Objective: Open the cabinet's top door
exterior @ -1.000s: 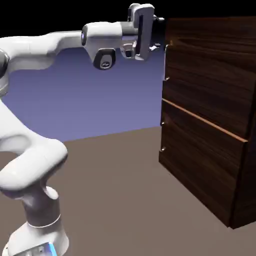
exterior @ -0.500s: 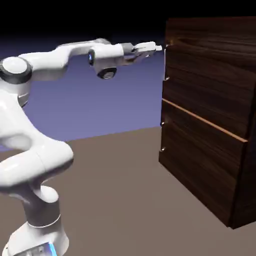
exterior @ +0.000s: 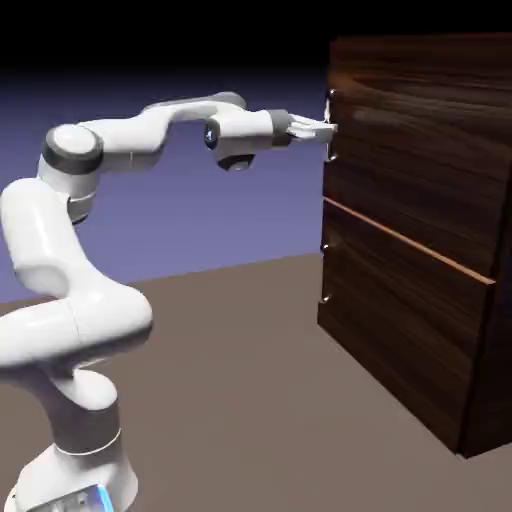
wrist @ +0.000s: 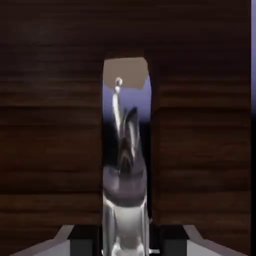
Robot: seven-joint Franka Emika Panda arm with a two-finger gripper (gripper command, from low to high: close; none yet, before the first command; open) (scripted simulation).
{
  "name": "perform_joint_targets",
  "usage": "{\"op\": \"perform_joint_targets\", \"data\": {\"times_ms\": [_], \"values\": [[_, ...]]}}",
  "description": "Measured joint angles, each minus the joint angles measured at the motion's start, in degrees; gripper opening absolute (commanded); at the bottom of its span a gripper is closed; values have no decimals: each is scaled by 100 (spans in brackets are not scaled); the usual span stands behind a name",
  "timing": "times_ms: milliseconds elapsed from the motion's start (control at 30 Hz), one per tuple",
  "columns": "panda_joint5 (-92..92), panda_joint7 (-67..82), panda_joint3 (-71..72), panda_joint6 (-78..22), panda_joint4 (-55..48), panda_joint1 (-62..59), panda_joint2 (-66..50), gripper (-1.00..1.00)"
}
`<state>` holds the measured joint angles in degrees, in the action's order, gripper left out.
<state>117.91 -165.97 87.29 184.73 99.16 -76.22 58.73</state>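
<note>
The dark wood-grain cabinet (exterior: 480,330) stands at the exterior view's right. Its top door (exterior: 420,130) is flush with the front and carries a vertical silver handle (exterior: 331,152) on its left edge. My gripper (exterior: 325,128) reaches level from the left and meets that handle about halfway up. In the hand view the shiny handle (wrist: 125,145) runs up the middle between my fingers, filling the gap, with the top door's wood (wrist: 50,140) on both sides. My gripper (wrist: 125,242) is shut on the handle.
Under the top door lies the shorter lower door (exterior: 400,320), with its own small handle (exterior: 325,272) on the left edge. My arm's elbow and base (exterior: 80,400) stand at the lower left on the brown table (exterior: 250,400).
The hand dropped from the cabinet's top corner to mid-handle height and turned level. The jaws went from wide open to shut around the handle. The door has not moved.
</note>
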Motion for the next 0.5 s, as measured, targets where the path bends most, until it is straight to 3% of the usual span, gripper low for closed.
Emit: {"op": "perform_joint_targets", "data": {"times_ms": [500], "values": [[1340,-2,-2223,-3424,3079,1850,2525,-100]]}}
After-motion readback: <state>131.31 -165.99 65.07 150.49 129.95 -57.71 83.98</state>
